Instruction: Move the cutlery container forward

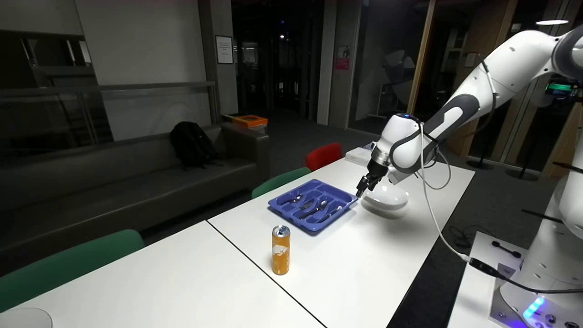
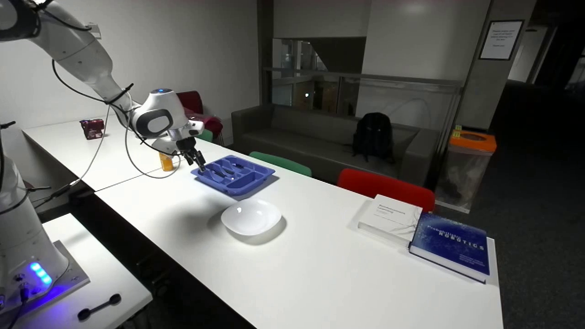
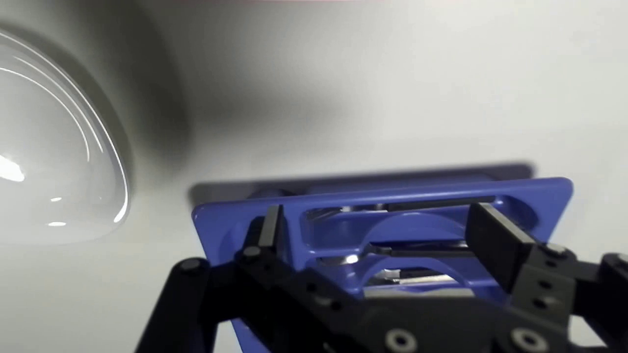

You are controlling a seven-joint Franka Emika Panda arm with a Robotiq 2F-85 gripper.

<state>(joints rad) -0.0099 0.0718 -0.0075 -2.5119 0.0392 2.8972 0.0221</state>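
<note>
The cutlery container is a shallow blue tray with compartments, lying on the white table in both exterior views (image 1: 329, 188) (image 2: 256, 179). Silvery utensils with dark handles lie in it. My gripper (image 1: 363, 187) is at the tray's robot-side edge, pointing down at a slant; it also shows there in an exterior view (image 2: 199, 163). In the wrist view the gripper (image 3: 377, 213) is open, its two fingers wide apart over the tray (image 3: 392, 196), with nothing gripped between them. I cannot tell whether the fingertips touch the tray. The gripper body hides the tray's lower part in the wrist view.
A white bowl (image 1: 387, 197) (image 2: 251, 217) (image 3: 54, 162) stands close beside the tray. An orange can (image 1: 280, 250) (image 2: 166, 162) stands on the tray's other side, near the table seam. A white book (image 2: 388, 217) and a blue book (image 2: 450, 244) lie at the table end.
</note>
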